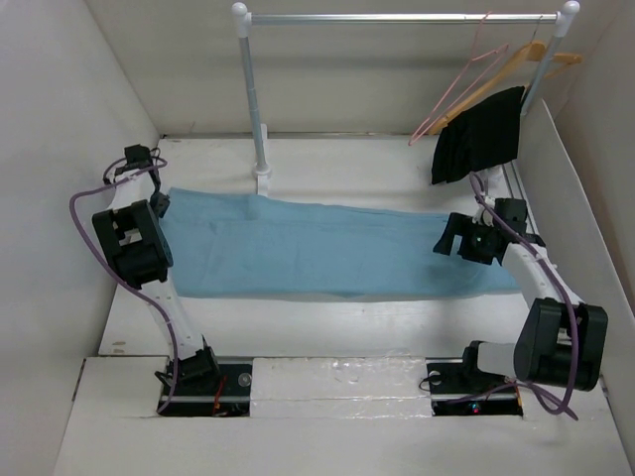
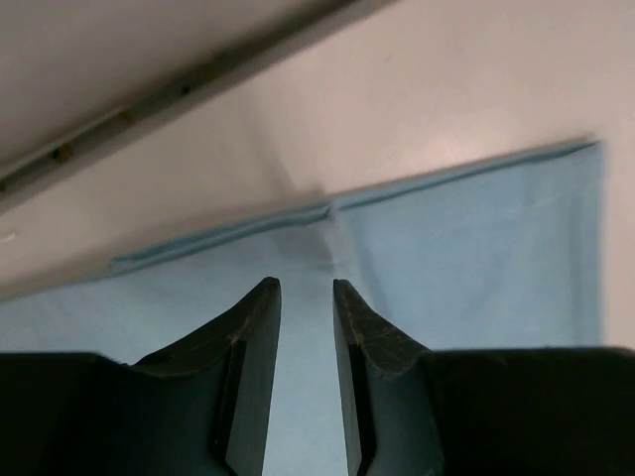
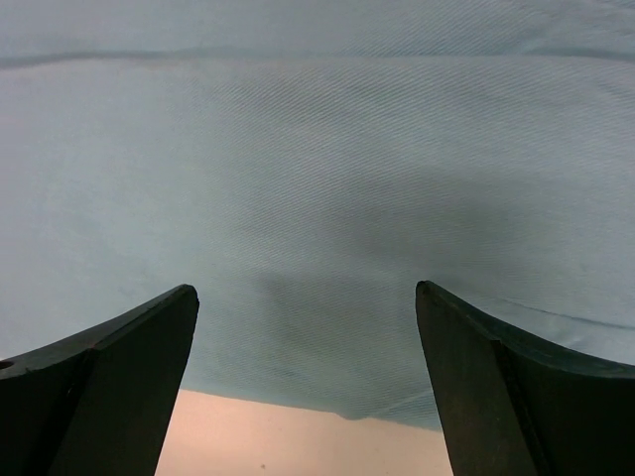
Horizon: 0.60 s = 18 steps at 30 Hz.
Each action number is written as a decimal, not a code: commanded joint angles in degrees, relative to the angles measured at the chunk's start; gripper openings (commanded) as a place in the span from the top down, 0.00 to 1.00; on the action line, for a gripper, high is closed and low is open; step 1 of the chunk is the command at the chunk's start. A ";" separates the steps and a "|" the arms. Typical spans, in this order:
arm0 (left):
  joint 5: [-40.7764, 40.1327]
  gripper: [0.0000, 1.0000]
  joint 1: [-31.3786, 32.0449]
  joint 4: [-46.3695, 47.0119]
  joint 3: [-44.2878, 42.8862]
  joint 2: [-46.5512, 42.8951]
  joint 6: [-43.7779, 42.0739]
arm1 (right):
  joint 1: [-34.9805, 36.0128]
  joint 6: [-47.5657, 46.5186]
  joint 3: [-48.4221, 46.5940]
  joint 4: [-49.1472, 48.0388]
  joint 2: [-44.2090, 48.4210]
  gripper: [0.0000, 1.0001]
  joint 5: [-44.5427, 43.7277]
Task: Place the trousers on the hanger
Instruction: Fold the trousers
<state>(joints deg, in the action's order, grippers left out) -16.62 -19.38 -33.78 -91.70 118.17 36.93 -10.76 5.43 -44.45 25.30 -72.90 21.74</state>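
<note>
trousers [image 1: 317,248] flat on counter [image 1: 347,332]; left gripper [image 2: 306,288] over their left end, barely parted; right gripper [image 3: 308,293] over their right end, spread wide.

- A rack [image 1: 397,18] of two white posts and a silver bar stood at the back.
- A black garment [image 1: 479,136] hung under the rack's right end, just beside the right post.
- A white table [image 1: 327,322] lay under the rack's foot.
- White walls [image 1: 159,59] rose behind the rack and on both sides of it.
</note>
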 commanded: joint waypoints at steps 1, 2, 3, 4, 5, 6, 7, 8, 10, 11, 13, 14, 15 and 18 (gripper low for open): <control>-2.98 0.76 -0.31 -0.06 -6.12 0.57 0.33 | 2.32 -2.62 -1.79 -2.01 -0.66 0.05 -0.12; -2.11 0.77 -0.31 0.38 -6.47 0.92 0.25 | 2.85 -2.71 -1.70 -1.92 -1.10 0.05 -0.03; -1.75 0.78 -0.31 1.69 -6.21 0.92 0.16 | 3.46 -2.97 -1.78 -1.75 -1.27 0.05 -0.03; -1.57 0.78 -0.31 2.40 -6.12 0.84 0.25 | 4.60 -2.97 -1.87 -1.48 -1.36 0.05 -0.72; -0.79 0.78 -0.31 3.10 -5.60 1.10 0.34 | 4.61 -2.97 -1.87 -1.48 -1.54 0.05 -1.17; -0.35 0.78 -0.31 3.80 -5.59 1.53 0.25 | 5.40 -2.71 -1.96 -1.48 -1.54 0.05 -1.52; -0.25 0.78 -0.31 3.55 -6.03 2.32 0.34 | 5.40 -2.53 -2.05 -1.74 -1.63 0.05 -1.61; -0.25 0.78 -0.31 2.94 -7.43 3.89 0.60 | 5.93 -2.36 -2.22 -1.74 -1.80 0.05 -1.61; -0.08 0.80 -0.31 0.92 -9.01 5.57 0.60 | 5.93 -2.00 -3.19 -1.66 -2.15 0.05 -1.52; -0.25 0.81 -0.31 0.30 -9.89 6.62 0.69 | 6.45 -2.09 -3.71 -1.57 -2.24 0.05 -1.43; 0.27 0.81 -0.31 0.73 -10.08 6.90 0.60 | 6.46 -2.35 -4.59 -1.57 -2.51 0.05 -1.61; 0.54 0.81 -0.31 1.43 -10.08 6.72 0.34 | 7.07 -2.36 -4.86 -1.48 -2.59 0.05 -1.61; 0.63 0.81 -0.31 1.78 -10.08 6.72 0.25 | 7.60 -2.62 -5.12 -1.48 -2.77 0.04 -1.61; 0.80 0.81 -0.31 1.70 -10.78 7.33 -0.01 | 8.22 -2.62 -5.30 -1.48 -3.47 0.04 -1.87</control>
<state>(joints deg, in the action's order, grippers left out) -16.19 -19.38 -30.70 -100.57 125.54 37.10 -3.60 3.79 -47.35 25.28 -76.14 20.32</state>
